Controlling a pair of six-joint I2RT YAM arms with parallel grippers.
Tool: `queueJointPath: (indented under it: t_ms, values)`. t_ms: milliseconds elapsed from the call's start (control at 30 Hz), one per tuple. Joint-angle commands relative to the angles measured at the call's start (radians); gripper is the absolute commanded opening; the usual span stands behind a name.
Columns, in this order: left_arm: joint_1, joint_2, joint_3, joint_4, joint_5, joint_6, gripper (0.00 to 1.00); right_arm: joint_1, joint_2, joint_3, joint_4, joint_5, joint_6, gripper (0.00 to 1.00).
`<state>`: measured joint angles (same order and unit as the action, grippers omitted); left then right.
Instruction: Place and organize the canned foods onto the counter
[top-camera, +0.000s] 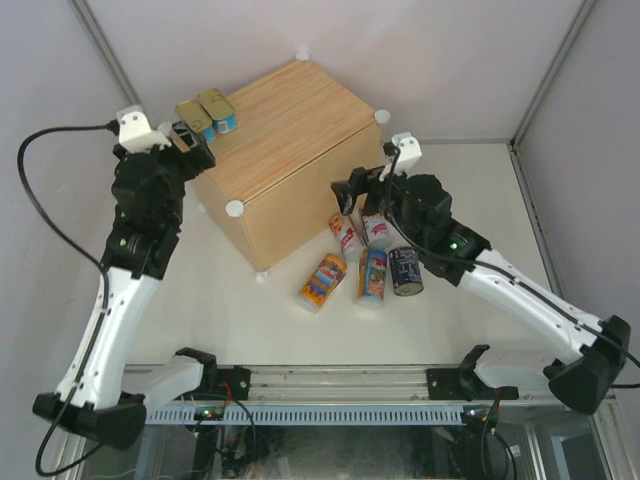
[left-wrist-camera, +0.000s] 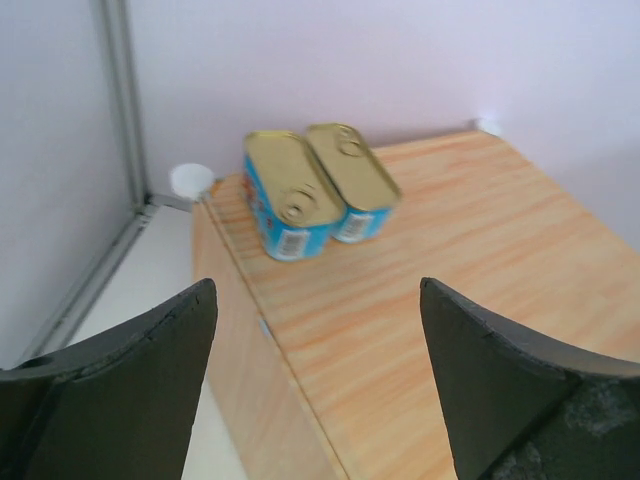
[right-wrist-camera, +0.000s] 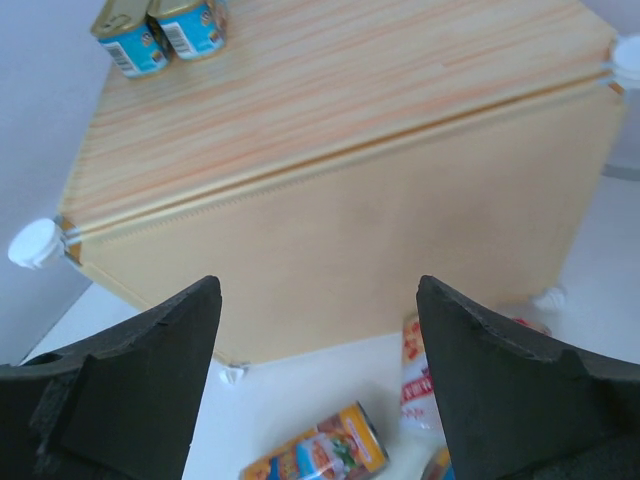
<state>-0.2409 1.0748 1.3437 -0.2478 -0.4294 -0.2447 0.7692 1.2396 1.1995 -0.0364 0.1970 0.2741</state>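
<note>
Beyond open, empty left fingers (left-wrist-camera: 130, 385), two tins (left-wrist-camera: 292, 192) together on the counter (left-wrist-camera: 460, 270); right fingers (right-wrist-camera: 135, 385) open too.

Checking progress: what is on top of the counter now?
Two gold-topped tins, side by side at the counter's left corner. Nothing else shows; the left gripper covers a small patch beside them.

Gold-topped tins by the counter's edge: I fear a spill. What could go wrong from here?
The two tins sit close to the counter's corner, ahead of the open left gripper; a stray move could knock them off. The cans on the table crowd together by the open right gripper; grasping one may roll its neighbours.
</note>
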Motion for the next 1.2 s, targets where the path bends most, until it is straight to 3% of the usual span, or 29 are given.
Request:
queueJointPath:
  t_ms: [0, 133, 333, 433, 700, 967, 1167]
  values:
    - [-0.086, -0.095, -0.098, -0.022, 0.080, -0.023, 0.86, 0.011, -0.130, -0.079, -0.064, 0.105, -0.004, 0.79]
    - [-0.211, -0.199, -0.222, -0.012, 0.120, -0.024, 0.86, 0.003, -0.230, -0.198, -0.082, 0.114, 0.027, 0.80]
    - [-0.464, -0.297, -0.396, -0.016, 0.054, -0.028, 0.86, -0.050, -0.344, -0.343, -0.101, 0.078, 0.112, 0.80]
    - [-0.593, -0.319, -0.473, -0.015, -0.022, -0.057, 0.86, -0.088, -0.379, -0.373, -0.146, 0.059, 0.169, 0.86]
    - [-0.873, -0.328, -0.674, 0.085, -0.258, -0.187, 0.86, -0.118, -0.453, -0.458, -0.169, 0.027, 0.213, 0.87]
    - [-0.985, -0.278, -0.708, 0.102, -0.408, -0.218, 0.85, -0.136, -0.482, -0.478, -0.180, 0.020, 0.211, 0.87]
    - [-1.006, -0.135, -0.760, 0.174, -0.404, -0.321, 0.86, -0.145, -0.483, -0.510, -0.185, 0.019, 0.227, 0.88]
